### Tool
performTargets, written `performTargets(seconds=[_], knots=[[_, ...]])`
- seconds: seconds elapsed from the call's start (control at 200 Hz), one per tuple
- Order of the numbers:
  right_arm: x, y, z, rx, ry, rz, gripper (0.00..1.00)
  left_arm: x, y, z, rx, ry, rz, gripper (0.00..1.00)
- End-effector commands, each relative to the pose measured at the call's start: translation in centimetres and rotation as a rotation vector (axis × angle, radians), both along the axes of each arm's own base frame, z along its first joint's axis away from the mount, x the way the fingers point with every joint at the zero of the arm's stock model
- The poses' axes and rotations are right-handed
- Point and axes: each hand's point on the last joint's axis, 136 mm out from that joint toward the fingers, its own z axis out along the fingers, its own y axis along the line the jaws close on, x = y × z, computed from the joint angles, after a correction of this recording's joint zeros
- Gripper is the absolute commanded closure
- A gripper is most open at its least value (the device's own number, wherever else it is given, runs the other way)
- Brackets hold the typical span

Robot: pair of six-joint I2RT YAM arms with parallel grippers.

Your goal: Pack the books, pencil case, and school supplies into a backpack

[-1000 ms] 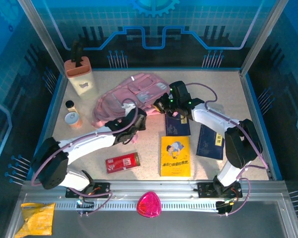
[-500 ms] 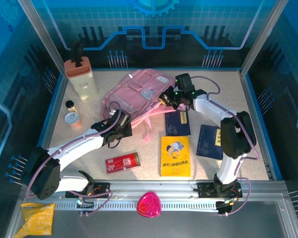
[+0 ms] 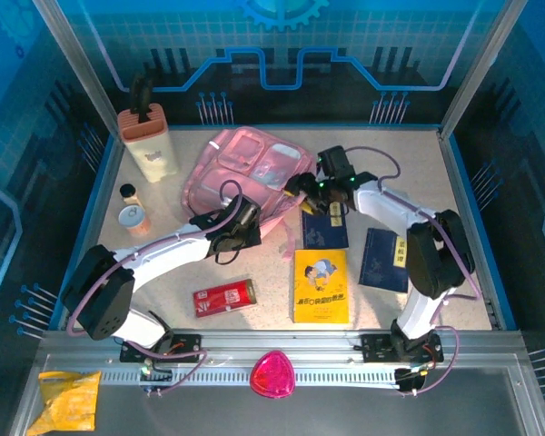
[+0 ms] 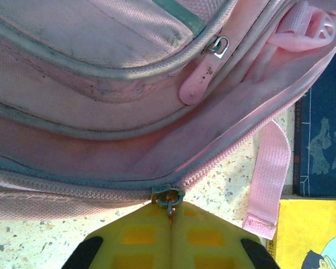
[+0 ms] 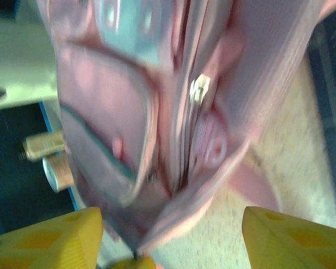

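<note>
Fingers (image 4: 131, 241) of the left gripper (image 4: 169, 213) are pressed together on the zip pull (image 4: 168, 198) at the near edge of the backpack (image 3: 245, 168). This gripper has shifted right since half a second ago, and the bag's clear pockets now face more squarely up. Nearer the arm bases, the red pencil case (image 3: 224, 297) lies where it was, well apart from the backpack. At the bag's right side, the right gripper (image 3: 302, 189) has its fingers (image 5: 61, 235) spread wide, pink fabric between them, though that view is blurred. Farther right, the yellow book (image 3: 321, 286) and two navy books (image 3: 324, 229) (image 3: 384, 259) stay flat on the table (image 3: 418, 163), outside the backpack.
</note>
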Motion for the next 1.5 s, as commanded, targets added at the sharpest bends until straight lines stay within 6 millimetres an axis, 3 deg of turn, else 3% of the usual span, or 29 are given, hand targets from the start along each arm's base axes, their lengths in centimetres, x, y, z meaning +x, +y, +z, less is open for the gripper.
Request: performTargets(seconds=[0.0,0.21,0.32,0.41,0.515,0.665,0.885,1.011,1.066,1.171,1.271,1.371,1.496], knots=[[-2.2,3.2,-0.5,0.047,0.02,0.014,0.34,-0.1,-0.4,0.9,-0.016,0.004,-0.001,1.0],[-2.6,6.6,-3.8,0.065,0.09,-0.055,0.39,-0.7,-0.1,1.1,-0.023,-0.001,-0.01,1.0],[-1.8,7.3,-5.5,0.029,0.094,-0.099,0.46,-1.0,-0.1,1.0,-0.022,-0.001,-0.03,1.0],[-0.9,7.8,-6.3,0.021,0.096,-0.104,0.57,-1.2,-0.2,0.7,-0.031,0.001,-0.051,1.0],[-0.3,7.9,-5.4,-0.018,0.052,-0.089,0.77,-1.8,0.4,-0.2,-0.032,0.026,-0.061,1.0],[-0.6,6.6,-3.9,-0.111,-0.001,-0.022,1.0,-3.0,3.2,-0.5,0.017,0.043,-0.036,1.0],[0.6,3.3,-1.2,-0.179,-0.092,0.064,1.0,-6.8,10.4,-3.3,0.201,0.16,0.063,1.0],[2.6,2.1,-0.6,-0.141,-0.103,0.072,1.0,-8.3,12.0,-4.5,0.227,0.205,0.092,1.0],[4.0,1.8,-0.5,-0.141,-0.118,0.077,1.0,-8.5,11.3,-4.6,0.182,0.211,0.078,1.0],[6.6,2.3,0.0,-0.19,-0.138,0.116,1.0,-7.6,7.6,-4.1,0.008,0.193,0.03,1.0],[7.8,2.7,1.4,-0.204,-0.166,0.138,0.76,-5.8,4.6,-2.5,-0.07,0.139,0.0,1.0],[6.4,2.4,2.5,-0.216,-0.171,0.16,0.51,-4.0,2.4,-0.7,-0.081,0.088,-0.02,1.0],[1.8,1.9,2.6,-0.223,-0.123,0.187,0.37,-2.0,1.4,0.1,-0.057,0.059,-0.015,1.0]])
